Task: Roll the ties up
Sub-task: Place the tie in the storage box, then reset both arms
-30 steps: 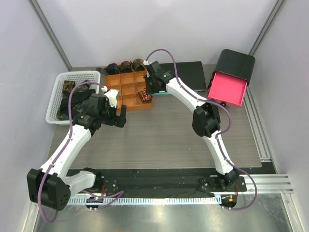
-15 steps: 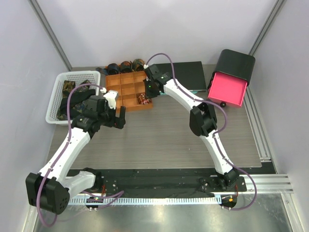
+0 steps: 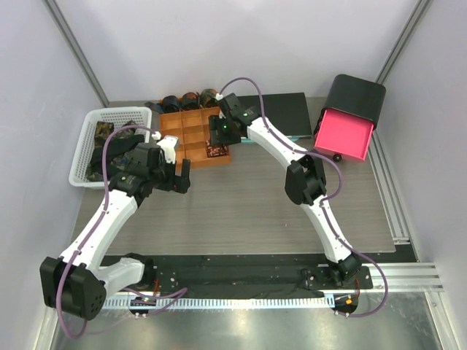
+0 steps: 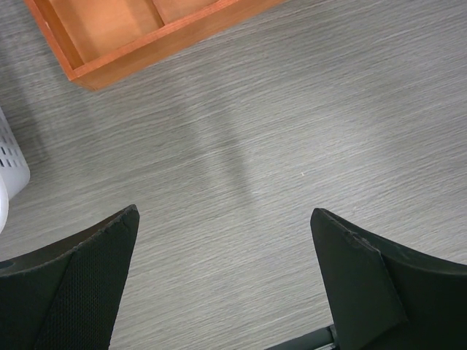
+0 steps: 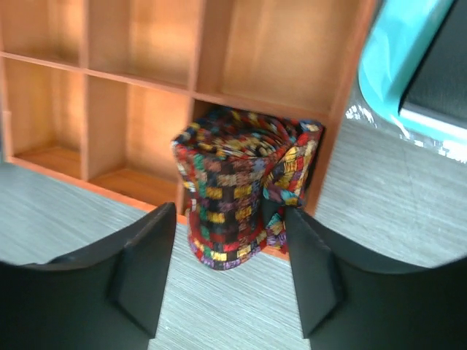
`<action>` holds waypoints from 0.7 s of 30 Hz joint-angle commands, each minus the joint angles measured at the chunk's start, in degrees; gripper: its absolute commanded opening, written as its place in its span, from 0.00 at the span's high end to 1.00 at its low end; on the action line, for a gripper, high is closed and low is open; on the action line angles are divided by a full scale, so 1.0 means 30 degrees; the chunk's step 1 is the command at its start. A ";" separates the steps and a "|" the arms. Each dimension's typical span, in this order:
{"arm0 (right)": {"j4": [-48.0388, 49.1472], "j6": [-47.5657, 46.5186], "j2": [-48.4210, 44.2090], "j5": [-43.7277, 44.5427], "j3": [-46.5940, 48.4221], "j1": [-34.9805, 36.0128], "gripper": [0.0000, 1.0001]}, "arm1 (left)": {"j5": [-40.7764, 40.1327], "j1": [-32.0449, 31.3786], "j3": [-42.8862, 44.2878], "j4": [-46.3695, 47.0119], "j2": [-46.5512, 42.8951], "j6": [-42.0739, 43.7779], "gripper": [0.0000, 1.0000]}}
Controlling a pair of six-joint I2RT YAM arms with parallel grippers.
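Ties sit at three spots on the grey table [image 3: 241,211]. Loose dark patterned ones are heaped in the white basket [image 3: 79,166] at the left. Three dark rolls [image 3: 188,99] are lined up in the back row of the orange tray [image 3: 191,135]. The checked roll [image 3: 216,150] is in the tray's near right corner compartment.

The right arm reaches across from the right, and the right gripper [image 3: 218,140] hangs directly over that corner. In the wrist view the checked roll [image 5: 233,193] stands between the two fingers [image 5: 142,277], tilted and sagging over the tray's [image 5: 139,91] near wall towards the table. The right gripper [image 5: 230,240] has its jaws parted and straddles the roll. The left finger is clear of the fabric. The right finger is just beside the loose end, and I cannot tell whether it touches.

The left gripper [image 3: 179,175] hovers over bare table near the tray's near left corner, well apart from the checked roll. Its wrist view shows the left gripper [image 4: 222,248] spread wide with nothing between the fingers, the tray [image 4: 146,47] corner above them and the basket [image 4: 9,171] at the left edge.

A second ago the right gripper was pinched shut and sat slightly further right; it has since shifted left over the compartment and let its jaws apart. The left arm has stayed put.
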 commanded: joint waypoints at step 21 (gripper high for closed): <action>0.1872 -0.4428 -1.4192 -0.2789 -1.1109 -0.7397 0.00 | 0.3794 0.0166 1.1335 -0.3701 0.9339 0.0528 0.00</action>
